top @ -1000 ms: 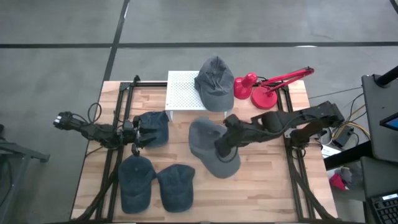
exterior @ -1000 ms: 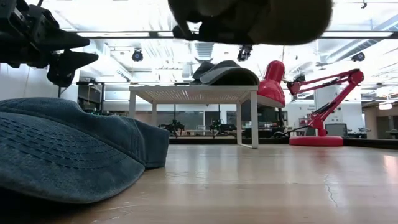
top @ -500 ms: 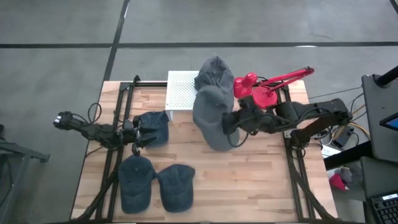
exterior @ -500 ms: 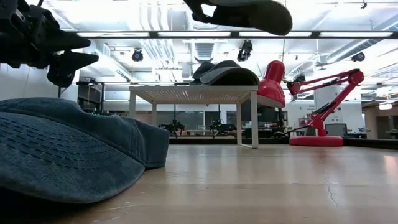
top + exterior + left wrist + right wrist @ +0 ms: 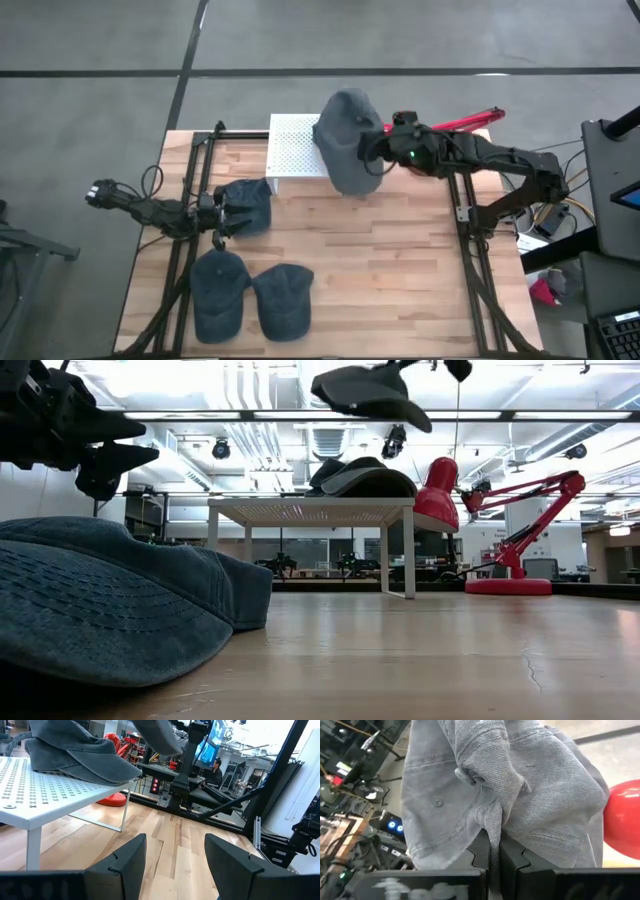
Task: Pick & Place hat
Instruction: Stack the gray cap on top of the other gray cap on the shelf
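Hat point(image 5: 343, 150) hung in air from right tool point(image 5: 494, 851), fingers pinched tight on fabric fold, above white stand point(image 5: 292, 150) and second hat point(image 5: 358, 477). Lower before release, keep brim flat. Left tool point(image 5: 172, 862) idle, fingers apart, empty.

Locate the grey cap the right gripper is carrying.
In the high view the grey cap hangs from the right gripper, held in the air over the right end of the white perforated stand, above another cap already lying there, beside the red lamp.
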`<state>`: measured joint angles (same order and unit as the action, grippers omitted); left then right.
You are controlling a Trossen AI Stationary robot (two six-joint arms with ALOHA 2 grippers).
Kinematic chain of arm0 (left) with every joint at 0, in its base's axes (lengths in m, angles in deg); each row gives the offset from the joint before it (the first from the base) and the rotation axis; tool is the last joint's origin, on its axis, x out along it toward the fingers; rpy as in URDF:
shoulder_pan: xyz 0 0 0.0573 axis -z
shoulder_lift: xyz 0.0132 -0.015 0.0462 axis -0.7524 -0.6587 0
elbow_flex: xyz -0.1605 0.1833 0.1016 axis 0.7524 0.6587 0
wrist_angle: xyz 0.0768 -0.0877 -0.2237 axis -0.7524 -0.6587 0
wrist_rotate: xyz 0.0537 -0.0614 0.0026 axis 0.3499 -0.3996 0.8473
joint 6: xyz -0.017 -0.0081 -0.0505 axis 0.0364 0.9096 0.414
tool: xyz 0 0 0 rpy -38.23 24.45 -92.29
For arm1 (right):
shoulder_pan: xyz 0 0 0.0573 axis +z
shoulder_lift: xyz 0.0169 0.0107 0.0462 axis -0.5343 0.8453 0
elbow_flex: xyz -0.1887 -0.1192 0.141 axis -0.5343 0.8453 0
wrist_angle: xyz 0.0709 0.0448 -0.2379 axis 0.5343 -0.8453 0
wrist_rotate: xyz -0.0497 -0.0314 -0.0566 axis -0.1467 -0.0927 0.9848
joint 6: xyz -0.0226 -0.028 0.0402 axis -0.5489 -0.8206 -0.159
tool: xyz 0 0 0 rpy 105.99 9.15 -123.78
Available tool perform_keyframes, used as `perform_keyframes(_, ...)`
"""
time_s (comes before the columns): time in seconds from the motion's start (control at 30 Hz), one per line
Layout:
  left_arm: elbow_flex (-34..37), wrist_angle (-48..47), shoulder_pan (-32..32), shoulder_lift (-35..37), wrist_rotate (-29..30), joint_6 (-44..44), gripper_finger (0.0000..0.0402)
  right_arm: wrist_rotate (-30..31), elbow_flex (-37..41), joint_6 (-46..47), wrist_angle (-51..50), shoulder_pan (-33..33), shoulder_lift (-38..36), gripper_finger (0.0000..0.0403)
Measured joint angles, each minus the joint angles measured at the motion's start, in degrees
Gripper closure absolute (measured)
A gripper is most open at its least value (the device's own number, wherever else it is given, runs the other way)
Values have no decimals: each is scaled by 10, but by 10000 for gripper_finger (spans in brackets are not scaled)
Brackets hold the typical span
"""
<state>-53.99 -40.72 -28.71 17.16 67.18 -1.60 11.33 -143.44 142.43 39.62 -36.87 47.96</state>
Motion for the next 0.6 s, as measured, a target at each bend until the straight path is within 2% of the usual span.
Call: perform_keyframes(0.6, 0, 0, 0, 0, 2, 0, 197, -72, 0, -1, 32, -116, 57, 391)
